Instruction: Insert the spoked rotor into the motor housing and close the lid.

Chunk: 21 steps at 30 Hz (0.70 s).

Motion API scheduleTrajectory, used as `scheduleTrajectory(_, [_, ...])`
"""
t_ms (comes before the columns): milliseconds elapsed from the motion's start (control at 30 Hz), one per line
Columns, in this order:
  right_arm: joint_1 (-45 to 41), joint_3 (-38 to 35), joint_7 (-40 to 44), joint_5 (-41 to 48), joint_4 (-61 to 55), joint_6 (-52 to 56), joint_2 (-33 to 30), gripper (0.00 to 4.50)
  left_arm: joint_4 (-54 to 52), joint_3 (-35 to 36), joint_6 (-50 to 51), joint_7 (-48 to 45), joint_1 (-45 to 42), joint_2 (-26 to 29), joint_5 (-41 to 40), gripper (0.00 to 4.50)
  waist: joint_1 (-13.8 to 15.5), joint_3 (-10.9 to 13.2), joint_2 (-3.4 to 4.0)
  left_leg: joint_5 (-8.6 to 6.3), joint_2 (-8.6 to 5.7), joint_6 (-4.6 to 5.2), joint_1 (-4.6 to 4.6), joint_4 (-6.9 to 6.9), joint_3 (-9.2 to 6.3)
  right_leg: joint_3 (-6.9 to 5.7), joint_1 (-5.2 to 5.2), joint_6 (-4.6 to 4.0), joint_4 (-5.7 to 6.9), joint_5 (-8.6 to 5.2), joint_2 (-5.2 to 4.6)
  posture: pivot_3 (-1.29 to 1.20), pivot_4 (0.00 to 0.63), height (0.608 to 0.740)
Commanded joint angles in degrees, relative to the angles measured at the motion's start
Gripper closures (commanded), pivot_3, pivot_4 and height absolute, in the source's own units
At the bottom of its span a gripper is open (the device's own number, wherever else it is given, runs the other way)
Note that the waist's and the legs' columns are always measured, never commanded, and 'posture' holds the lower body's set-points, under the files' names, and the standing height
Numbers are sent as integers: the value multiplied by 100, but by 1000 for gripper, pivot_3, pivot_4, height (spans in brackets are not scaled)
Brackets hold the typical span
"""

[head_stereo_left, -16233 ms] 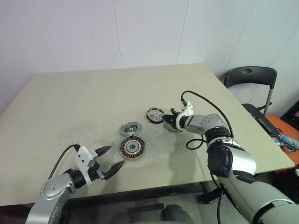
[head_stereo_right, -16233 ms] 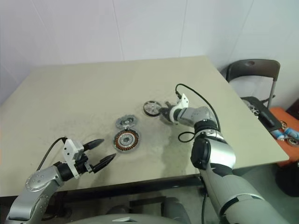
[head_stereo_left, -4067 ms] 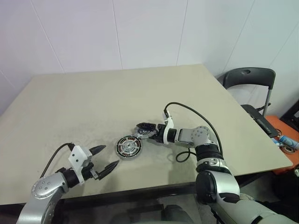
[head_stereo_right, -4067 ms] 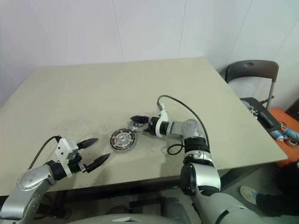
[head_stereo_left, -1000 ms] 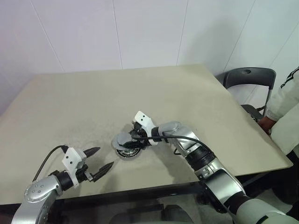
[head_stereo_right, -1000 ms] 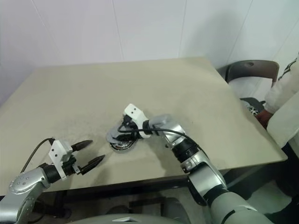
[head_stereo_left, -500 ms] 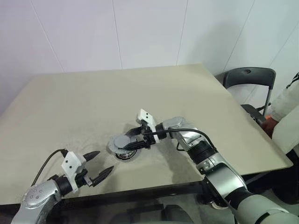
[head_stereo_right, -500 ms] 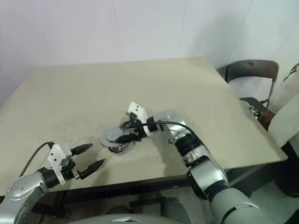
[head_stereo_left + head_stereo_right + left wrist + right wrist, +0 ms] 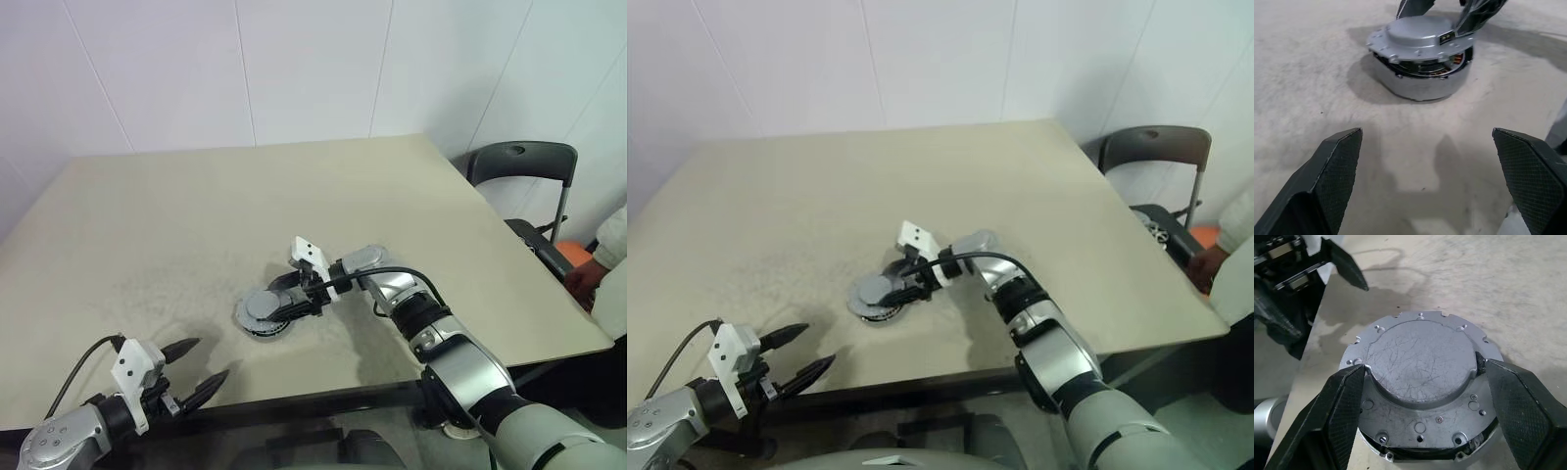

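Two arms reach over the beige tabletop [image 9: 176,215]. The right arm stretches out from the near right edge, forearm low over the surface and wrist bent so that the right tool [image 9: 1420,377] points across toward the robot's left. Its two black fingers [image 9: 1344,406] clasp the raised middle of the lid [image 9: 1420,362], one on each side, and the notched silver disc sits on top of the motor housing [image 9: 1422,81], slightly tilted, with copper windings showing in the gap under its rim. The housing stands on the tabletop directly beneath this tool. The spoked rotor cannot be made out beneath the lid.

The left arm is drawn back at the near left edge, and the left tool [image 9: 191,367] hovers there with its fingers spread wide and nothing between them. The housing lies well ahead of this tool, on the line its fingers point along.

The tabletop is worn and scuffed grey around the housing. White panelled walls stand behind it, a dark folding chair [image 9: 519,166] stands beyond the far right corner, and a person's hand [image 9: 578,284] in a pale sleeve shows at the right edge.
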Motion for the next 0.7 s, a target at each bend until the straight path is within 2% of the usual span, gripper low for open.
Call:
scheduleTrajectory(33, [-182, 9, 207, -51, 122, -191, 129, 965, -219, 144, -19, -41, -63, 56, -119, 0, 0, 0, 0, 0, 0, 0, -1, 0, 0, 0, 0, 0, -1, 0, 0, 0, 0, 740])
scheduleTrajectory(367, [-83, 61, 295, -323, 384, -748, 76, 965, -277, 91, 26, -68, -69, 57, -116, 0, 0, 0, 0, 0, 0, 0, 1, -1, 0, 0, 0, 0, 0, 0, -1, 0, 0, 740])
scheduleTrajectory(567, [-142, -168, 367, -98, 259, -564, 176, 965, -304, 118, 24, -88, -45, 64, -104, 0, 1, 0, 0, 0, 0, 0, 1, -1, 0, 0, 1, 0, 0, 0, -1, 0, 0, 740])
scheduleTrajectory(700, [-155, -33, 311, -368, 366, -943, 94, 965, -334, 106, 40, -96, -52, 67, -95, 0, 1, 0, 1, 0, 0, 0, 0, -1, 0, 0, 0, 0, 0, 0, -2, 0, 0, 740])
